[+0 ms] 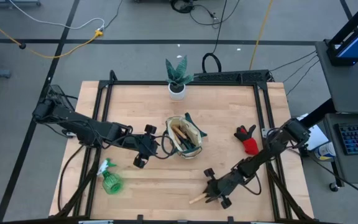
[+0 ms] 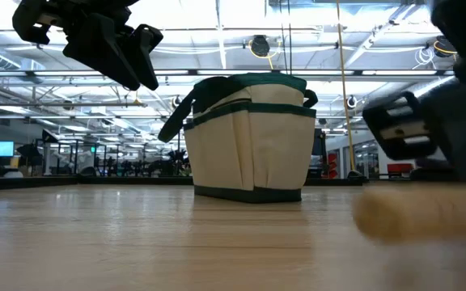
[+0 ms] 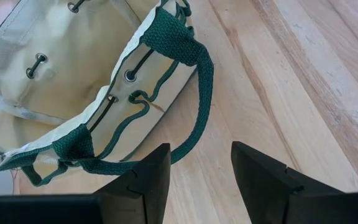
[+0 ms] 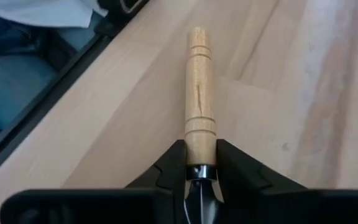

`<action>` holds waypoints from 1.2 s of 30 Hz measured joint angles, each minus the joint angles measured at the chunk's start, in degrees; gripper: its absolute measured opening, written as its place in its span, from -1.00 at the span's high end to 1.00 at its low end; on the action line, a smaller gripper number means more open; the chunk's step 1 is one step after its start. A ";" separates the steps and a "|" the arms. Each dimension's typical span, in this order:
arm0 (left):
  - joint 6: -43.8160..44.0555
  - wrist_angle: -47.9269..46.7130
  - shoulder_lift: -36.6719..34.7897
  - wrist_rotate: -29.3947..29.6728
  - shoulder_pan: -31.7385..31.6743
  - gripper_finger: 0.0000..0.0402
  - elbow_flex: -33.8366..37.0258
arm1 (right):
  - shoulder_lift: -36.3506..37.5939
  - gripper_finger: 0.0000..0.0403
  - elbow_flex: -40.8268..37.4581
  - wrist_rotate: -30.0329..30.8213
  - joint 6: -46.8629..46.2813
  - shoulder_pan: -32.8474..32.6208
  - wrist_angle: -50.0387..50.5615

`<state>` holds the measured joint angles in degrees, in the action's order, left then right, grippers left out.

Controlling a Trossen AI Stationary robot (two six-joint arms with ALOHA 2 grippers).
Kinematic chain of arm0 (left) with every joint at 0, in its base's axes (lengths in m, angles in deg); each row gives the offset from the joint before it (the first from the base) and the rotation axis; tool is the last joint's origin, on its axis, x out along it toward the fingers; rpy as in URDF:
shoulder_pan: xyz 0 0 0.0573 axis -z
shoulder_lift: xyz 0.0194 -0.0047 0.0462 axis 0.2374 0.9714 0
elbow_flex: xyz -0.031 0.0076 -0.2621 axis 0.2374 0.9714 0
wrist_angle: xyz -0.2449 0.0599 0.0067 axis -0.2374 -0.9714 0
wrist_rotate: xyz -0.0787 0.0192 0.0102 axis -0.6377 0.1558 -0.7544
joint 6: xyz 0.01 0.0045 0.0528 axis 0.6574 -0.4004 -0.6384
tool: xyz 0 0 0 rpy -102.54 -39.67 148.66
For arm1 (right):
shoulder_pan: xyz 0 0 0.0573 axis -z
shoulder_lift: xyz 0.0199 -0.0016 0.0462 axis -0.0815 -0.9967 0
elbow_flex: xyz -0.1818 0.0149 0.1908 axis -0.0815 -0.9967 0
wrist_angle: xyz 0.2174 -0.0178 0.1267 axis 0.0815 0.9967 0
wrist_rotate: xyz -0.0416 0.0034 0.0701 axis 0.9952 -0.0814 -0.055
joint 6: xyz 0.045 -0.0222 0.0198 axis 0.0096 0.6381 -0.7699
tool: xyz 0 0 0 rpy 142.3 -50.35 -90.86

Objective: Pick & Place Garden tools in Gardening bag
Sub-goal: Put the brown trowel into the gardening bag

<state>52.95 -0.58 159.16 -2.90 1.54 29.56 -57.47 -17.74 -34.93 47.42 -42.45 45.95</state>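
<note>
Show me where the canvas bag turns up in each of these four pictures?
High view: bag at the table's middle.
Low view: bag standing centre.
Left wrist view: bag fills the upper left.
Right wrist view: not in it.
Shared landmark: its dark green handle.

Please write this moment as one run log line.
right gripper: shut on pale wooden tool handle | left gripper: open beside beige canvas bag
</note>
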 joint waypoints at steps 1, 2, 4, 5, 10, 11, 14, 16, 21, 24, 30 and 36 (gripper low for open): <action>-0.02 0.00 0.00 0.00 0.01 0.12 0.00 | 0.62 0.66 0.00 0.02 -0.01 0.18 0.48; -0.01 0.02 0.00 0.00 0.01 0.12 0.00 | 1.06 0.64 0.01 -0.01 -0.01 0.44 0.84; -0.02 0.02 0.00 0.00 0.01 0.12 0.00 | 1.64 0.63 0.02 -0.14 0.00 1.06 1.46; 0.00 0.02 0.00 0.01 0.01 0.12 0.00 | 2.06 0.64 0.00 -0.13 0.00 1.35 1.64; -0.01 0.02 0.00 0.00 0.01 0.12 0.00 | 5.41 0.71 0.03 -0.03 -1.38 3.29 1.56; -0.02 0.02 0.00 0.01 0.01 0.12 0.00 | 6.14 0.71 0.02 -0.05 -1.46 3.71 1.59; 0.00 0.02 0.00 0.00 0.01 0.12 0.00 | 9.17 0.68 0.02 0.24 -1.48 4.81 1.53; 0.00 0.02 0.00 0.01 0.01 0.12 0.00 | 11.13 0.67 0.02 1.78 -1.49 5.36 1.79; -0.02 0.02 0.00 0.00 0.01 0.12 0.00 | 15.87 0.69 0.02 9.69 -1.47 6.62 3.27; 0.00 0.02 0.00 0.02 0.00 0.12 0.00 | 18.13 0.68 0.02 14.54 -1.50 7.58 3.24; 0.00 0.04 0.00 0.00 0.01 0.12 0.00 | 20.89 0.68 0.03 22.35 -1.50 10.44 0.92; 0.00 0.09 0.00 0.02 0.01 0.12 0.00 | 20.91 0.69 0.04 24.62 -1.48 14.54 -4.35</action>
<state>52.95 -0.49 159.16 -2.88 1.56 29.56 -36.56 -17.70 -10.31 45.94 -27.90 41.61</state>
